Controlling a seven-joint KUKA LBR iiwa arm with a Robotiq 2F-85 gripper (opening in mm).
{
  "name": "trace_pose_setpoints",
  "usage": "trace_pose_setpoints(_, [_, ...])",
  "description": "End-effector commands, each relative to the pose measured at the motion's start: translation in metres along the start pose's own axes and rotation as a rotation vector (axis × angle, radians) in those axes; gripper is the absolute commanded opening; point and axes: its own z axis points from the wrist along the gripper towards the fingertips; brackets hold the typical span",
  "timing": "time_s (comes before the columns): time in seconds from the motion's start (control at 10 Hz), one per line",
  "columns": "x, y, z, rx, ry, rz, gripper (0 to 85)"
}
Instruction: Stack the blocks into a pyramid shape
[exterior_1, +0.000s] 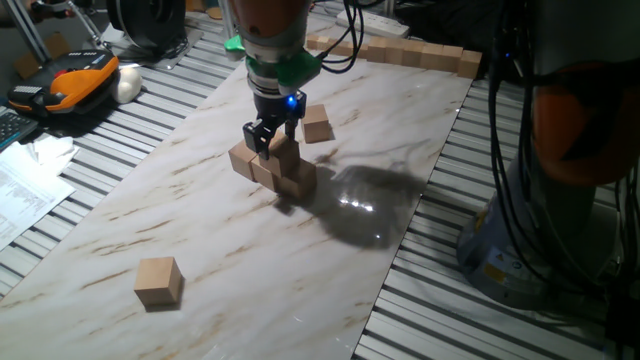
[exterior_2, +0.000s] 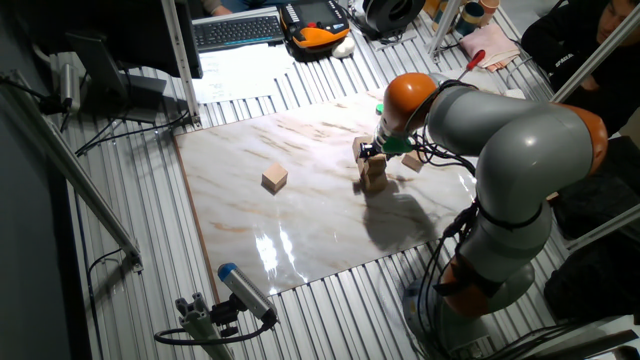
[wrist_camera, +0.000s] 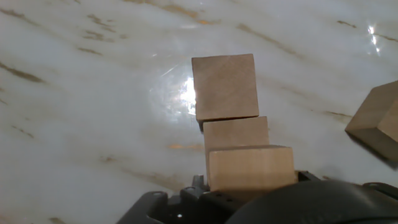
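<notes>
gripper (exterior_1: 269, 137) right over block cluster (exterior_1: 272, 167), fingers clamped on top cube (exterior_1: 283, 151); loose block (exterior_1: 159, 280) sits well apart near front edge.

The robot is a thick, rounded silver-grey arm (exterior_2: 520, 150) with glossy orange joint bands, black cables trailing along its side, a green collar (exterior_1: 283, 68) above a black wrist unit showing a small blue light, ending in a black two-finger gripper (exterior_1: 267, 140).

A joined row of tan cubes (exterior_1: 400, 51) borders the marble board (exterior_1: 150, 215).
</notes>
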Motion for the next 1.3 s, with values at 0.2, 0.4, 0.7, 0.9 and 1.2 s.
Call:
trace_pose_setpoints(0.2, [-0.008, 0.001, -0.024, 0.012, 0.021, 0.004, 51.0])
trace_pose_setpoints(0.4, [-0.014, 0.018, -0.039, -0.058, 0.099, 0.035, 34.0])
trace_pose_setpoints(0.7, [-0.012, 0.053, -0.06, -0.086, 0.183, 0.082, 0.0])
trace_pose_setpoints(0.9, [-0.007, 0.071, -0.06, -0.083, 0.189, 0.103, 0.0])
trace_pose_setpoints(1.2, [-0.002, 0.082, -0.044, -0.039, 0.169, 0.197, 0.0])
